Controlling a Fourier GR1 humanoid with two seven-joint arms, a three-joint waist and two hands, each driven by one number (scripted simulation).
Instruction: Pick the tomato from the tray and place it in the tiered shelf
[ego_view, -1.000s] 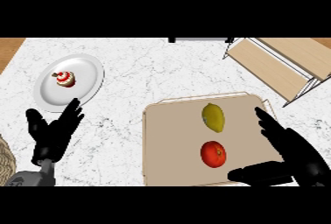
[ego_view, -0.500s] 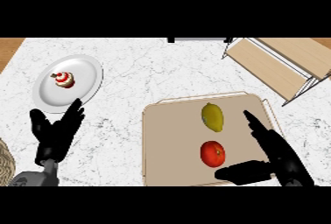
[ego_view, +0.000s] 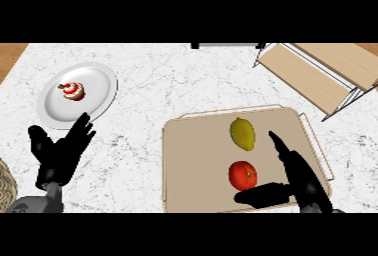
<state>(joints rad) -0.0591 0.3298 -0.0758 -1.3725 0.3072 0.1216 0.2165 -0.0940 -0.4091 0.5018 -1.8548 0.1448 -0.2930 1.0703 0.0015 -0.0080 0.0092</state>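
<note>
A red tomato (ego_view: 242, 174) lies on the tan tray (ego_view: 193, 165), just below a yellow lemon (ego_view: 242, 133). My right hand (ego_view: 298, 179) is open right beside the tomato on its right, fingers stretched up along the tray and thumb reaching under the tomato's lower right side. I cannot tell if it touches the fruit. The wooden tiered shelf (ego_view: 319, 75) stands at the top right of the counter. My left hand (ego_view: 60, 150) rests open at the lower left, fingers up.
A white plate (ego_view: 96, 87) with a red-and-white cupcake (ego_view: 72, 91) sits at the upper left, just above my left hand. White marble counter lies between plate, tray and shelf. A woven basket edge (ego_view: 6, 180) shows at the far left.
My right hand has slid left across the tray, closing in on the tomato with the thumb coming under it. The left hand, tomato and lemon have stayed put.
</note>
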